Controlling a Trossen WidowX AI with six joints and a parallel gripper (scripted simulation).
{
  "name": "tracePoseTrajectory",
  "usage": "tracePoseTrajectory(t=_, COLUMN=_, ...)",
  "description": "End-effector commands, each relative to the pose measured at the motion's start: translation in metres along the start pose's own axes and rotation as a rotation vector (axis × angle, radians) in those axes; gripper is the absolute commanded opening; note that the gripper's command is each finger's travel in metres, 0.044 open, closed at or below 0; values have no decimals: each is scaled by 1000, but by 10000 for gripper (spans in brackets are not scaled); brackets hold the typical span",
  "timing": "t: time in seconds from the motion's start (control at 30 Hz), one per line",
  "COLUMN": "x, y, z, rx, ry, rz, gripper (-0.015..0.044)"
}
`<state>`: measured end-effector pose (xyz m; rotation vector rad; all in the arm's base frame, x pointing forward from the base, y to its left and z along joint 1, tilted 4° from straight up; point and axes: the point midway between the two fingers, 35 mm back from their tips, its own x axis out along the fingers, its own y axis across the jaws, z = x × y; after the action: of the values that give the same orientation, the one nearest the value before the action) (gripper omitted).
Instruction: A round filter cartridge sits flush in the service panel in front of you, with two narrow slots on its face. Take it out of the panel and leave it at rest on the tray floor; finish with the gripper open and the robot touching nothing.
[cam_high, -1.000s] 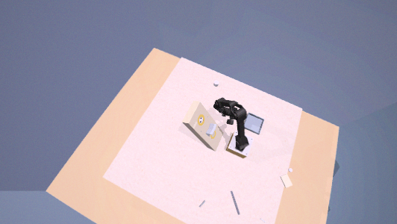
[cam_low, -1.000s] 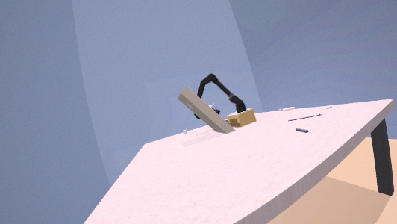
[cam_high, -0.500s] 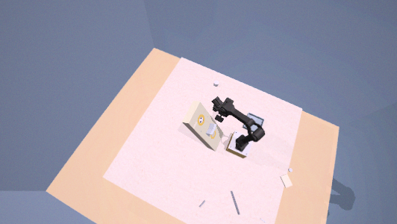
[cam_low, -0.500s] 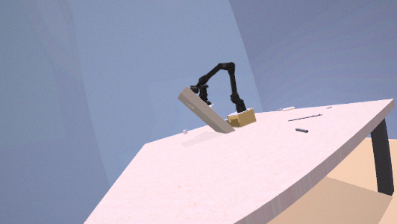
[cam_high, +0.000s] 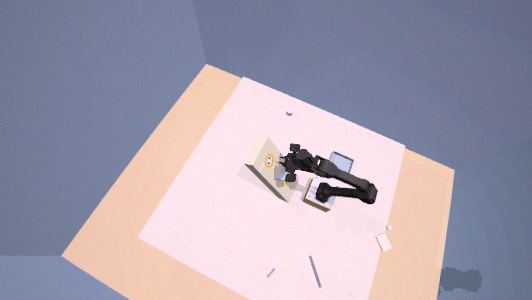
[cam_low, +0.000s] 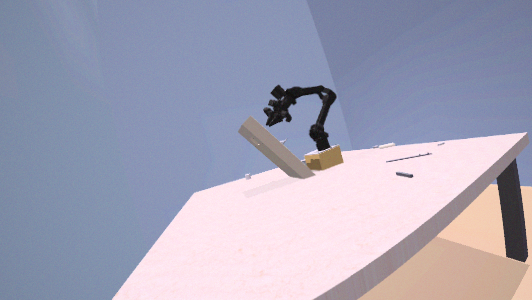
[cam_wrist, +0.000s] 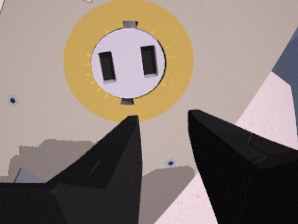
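Cartridge (cam_high: 269, 160) (cam_wrist: 128, 63) round, white, w/ 2 slots.

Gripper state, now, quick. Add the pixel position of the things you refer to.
Gripper (cam_high: 281, 161) (cam_low: 268, 125) (cam_wrist: 164, 123): partly open, fingertips apart with nothing between them, short of the filter cartridge (cam_wrist: 128, 64).
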<state>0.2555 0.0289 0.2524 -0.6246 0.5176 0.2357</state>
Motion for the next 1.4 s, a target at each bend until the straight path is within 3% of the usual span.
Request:
tracePoseTrajectory(t=0.0, x=-5, y=11, z=6, rx=-35, ry=-62, rz=31, gripper=98)
tracePoseTrajectory(t=1.37, x=47, y=12, z=10, rx=-35, ry=-65, rz=29, gripper=98)
